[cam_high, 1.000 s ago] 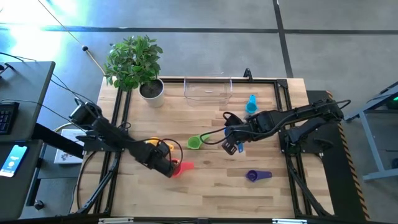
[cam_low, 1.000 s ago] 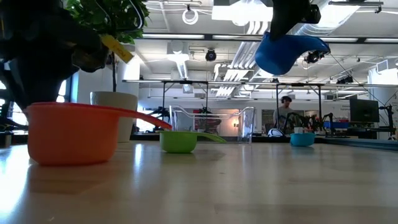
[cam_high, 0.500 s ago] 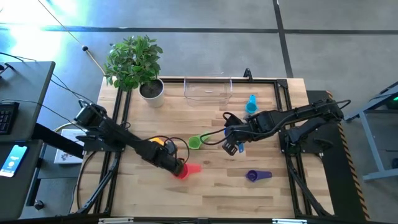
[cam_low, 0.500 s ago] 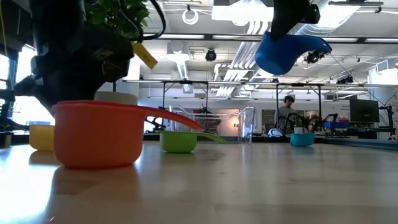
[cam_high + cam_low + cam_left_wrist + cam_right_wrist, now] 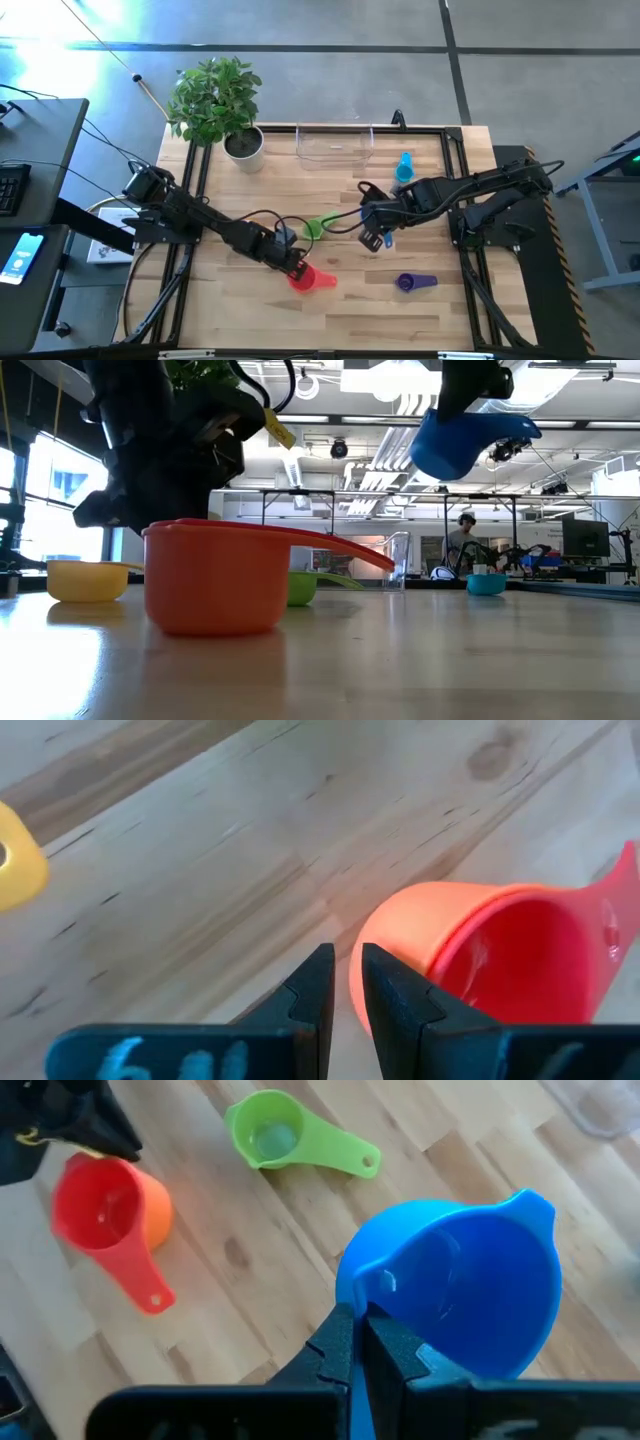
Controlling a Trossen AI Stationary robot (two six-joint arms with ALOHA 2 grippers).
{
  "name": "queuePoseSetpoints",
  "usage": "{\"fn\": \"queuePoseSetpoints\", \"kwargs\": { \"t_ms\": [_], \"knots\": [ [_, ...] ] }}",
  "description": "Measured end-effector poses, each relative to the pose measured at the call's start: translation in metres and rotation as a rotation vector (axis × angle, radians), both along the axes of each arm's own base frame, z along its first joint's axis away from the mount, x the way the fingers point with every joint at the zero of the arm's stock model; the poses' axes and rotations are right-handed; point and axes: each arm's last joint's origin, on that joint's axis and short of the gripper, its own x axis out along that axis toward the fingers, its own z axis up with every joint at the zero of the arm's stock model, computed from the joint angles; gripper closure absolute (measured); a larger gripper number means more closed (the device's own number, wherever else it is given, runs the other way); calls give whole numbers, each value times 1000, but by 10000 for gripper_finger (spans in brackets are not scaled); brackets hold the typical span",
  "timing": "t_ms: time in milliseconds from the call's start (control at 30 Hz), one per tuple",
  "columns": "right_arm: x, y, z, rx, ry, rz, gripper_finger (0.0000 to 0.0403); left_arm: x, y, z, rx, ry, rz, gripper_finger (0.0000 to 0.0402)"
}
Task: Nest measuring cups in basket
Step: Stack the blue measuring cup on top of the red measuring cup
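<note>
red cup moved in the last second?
Yes. In the high view the red cup has slid right with the left gripper, away from the plant pot and toward the purple cup.

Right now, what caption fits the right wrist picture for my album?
Right gripper shut on the blue cup, above the green cup and red cup.

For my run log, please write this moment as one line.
left gripper: shut, beside red cup | right gripper: shut on blue cup, raised | basket: holds no cups
</note>
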Motion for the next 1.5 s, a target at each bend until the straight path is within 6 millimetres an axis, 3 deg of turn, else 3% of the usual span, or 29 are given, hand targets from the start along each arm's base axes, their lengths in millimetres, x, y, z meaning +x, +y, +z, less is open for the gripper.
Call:
{"fn": "queuePoseSetpoints", "kwargs": {
  "t_ms": [233,533,800,1033,1300,1500],
  "knots": [
    [14,7,7,96,-142,144,403,9,1,18,44,2,-77,355],
    [26,12,17,160,-300,227,403,10,14,64,140,12,-198,355],
    [34,14,25,176,-411,243,403,-22,38,116,218,-67,-142,355],
    [44,17,40,146,-600,301,403,-51,54,151,252,-160,-140,355],
    [62,22,57,31,-879,466,403,-76,62,173,262,-230,-168,355],
    [79,28,37,50,-842,533,402,-97,69,181,288,-212,-157,355]
  ]
}}
